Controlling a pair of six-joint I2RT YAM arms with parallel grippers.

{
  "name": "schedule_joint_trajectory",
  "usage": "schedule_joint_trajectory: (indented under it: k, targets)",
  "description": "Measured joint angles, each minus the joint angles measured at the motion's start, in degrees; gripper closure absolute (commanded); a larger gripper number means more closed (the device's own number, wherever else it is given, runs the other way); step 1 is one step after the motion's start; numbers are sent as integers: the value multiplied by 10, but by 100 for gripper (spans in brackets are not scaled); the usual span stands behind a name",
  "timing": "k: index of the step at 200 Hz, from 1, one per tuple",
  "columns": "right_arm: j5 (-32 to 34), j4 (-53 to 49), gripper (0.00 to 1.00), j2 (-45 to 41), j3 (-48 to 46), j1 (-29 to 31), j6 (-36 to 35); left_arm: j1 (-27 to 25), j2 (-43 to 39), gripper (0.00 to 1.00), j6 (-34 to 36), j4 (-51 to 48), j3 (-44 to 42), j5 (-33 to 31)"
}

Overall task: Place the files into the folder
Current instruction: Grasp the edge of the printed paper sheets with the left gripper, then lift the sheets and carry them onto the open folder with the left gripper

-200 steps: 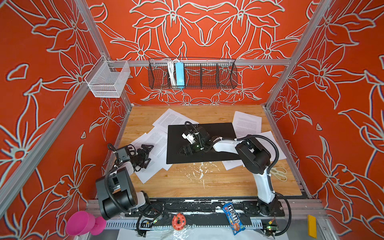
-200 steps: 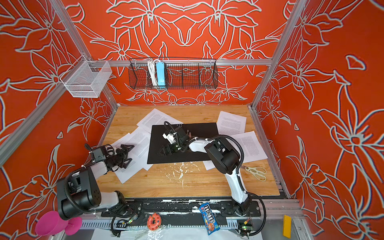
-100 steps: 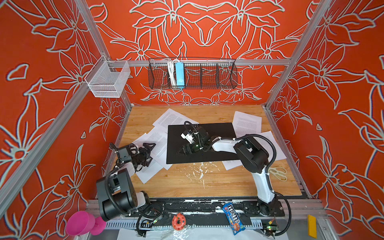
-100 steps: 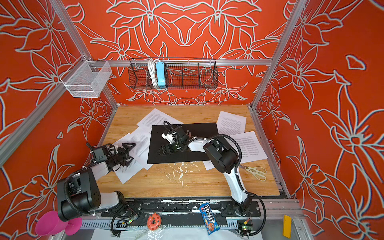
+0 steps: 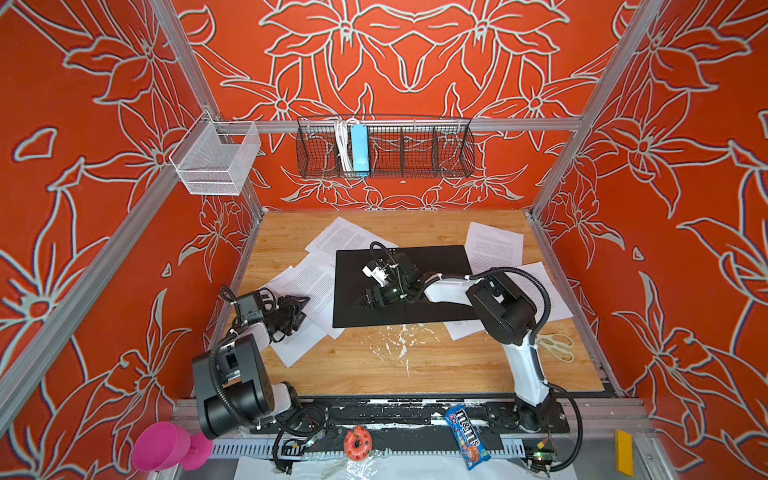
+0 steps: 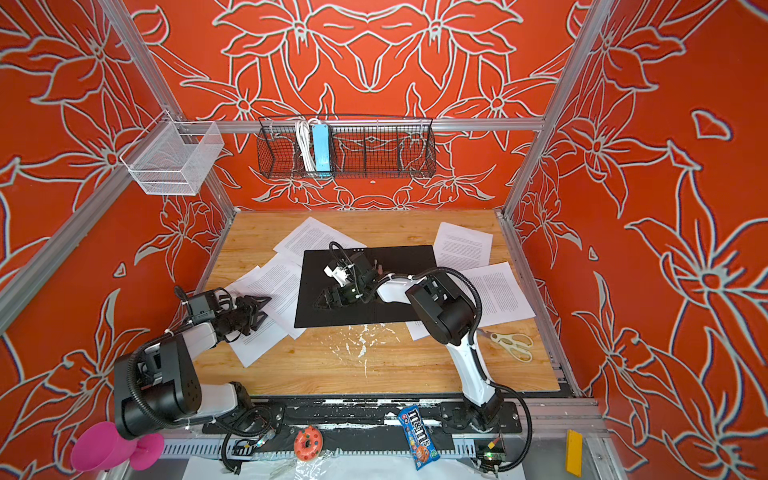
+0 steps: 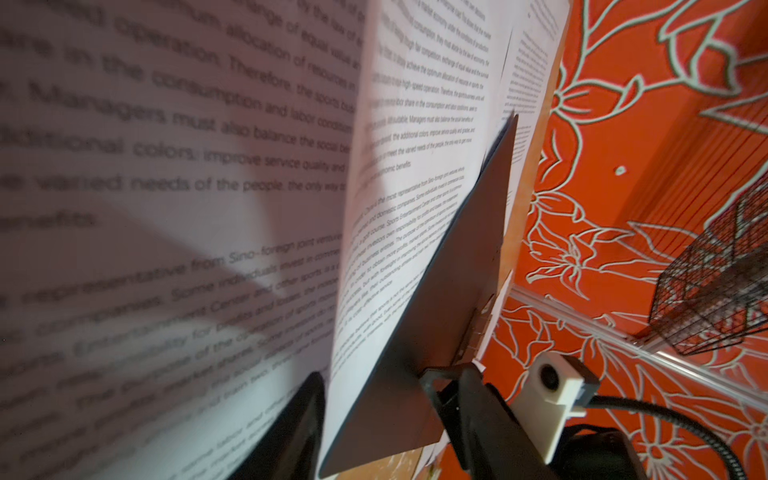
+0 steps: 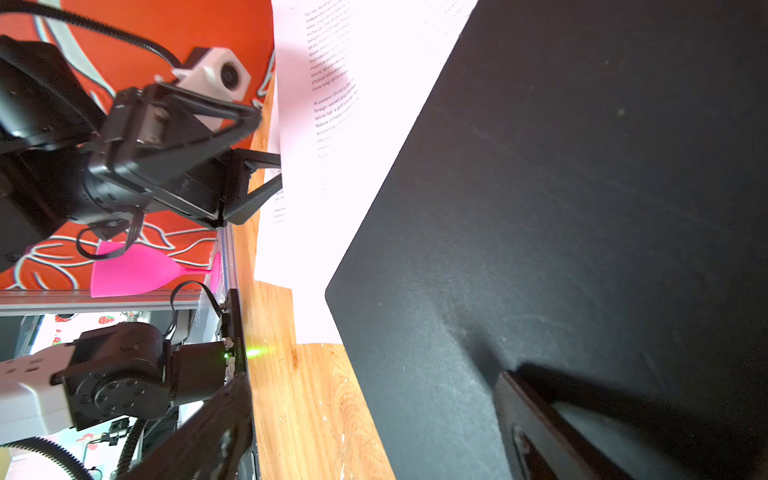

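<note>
**First sheet: claw at the edge, nothing lifted yet**

The desk carries everything. In its middle the folder lies open and flat, black inside up, and no paper lies on that black face. The files are scattered round it. An overlapping heap lies just left of it, one sheet is behind its far left corner, and two are at its right. Some have an edge tucked under the folder.

My right claw is down on the left half of the folder's inside, jaws spread wide and gripping nothing. I judge it is there to pin the folder flat. My left claw is low at the left heap and about half open, its jaw tips at the left edge of a sheet. The right wrist view shows a plain gap between the jaws, so I do not count the sheet as held.

The step in hand is therefore the first pick, and the task has barely begun. Next I need to shut the left claw on that one edge, not on two sheets at once. Then I lift it just clear of the folder's rim and slide it rightward onto the black face. The paper is limp and overlaps its neighbours, so a slow drag is wise. My right claw should leave the landing place free.
</note>
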Motion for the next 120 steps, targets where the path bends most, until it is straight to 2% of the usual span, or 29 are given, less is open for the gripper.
schedule_joint_trajectory:
  k: [47,77,120]
  targets:
    - [-8,16,3,0,-5,0,6,-3,3,88,2,-19,12,-4]
    - [-10,24,3,0,-9,-1,11,-3,2,100,7,-35,21,-4]
    - [-15,36,3,-2,-16,-2,13,-3,-26,100,26,-97,50,-4]
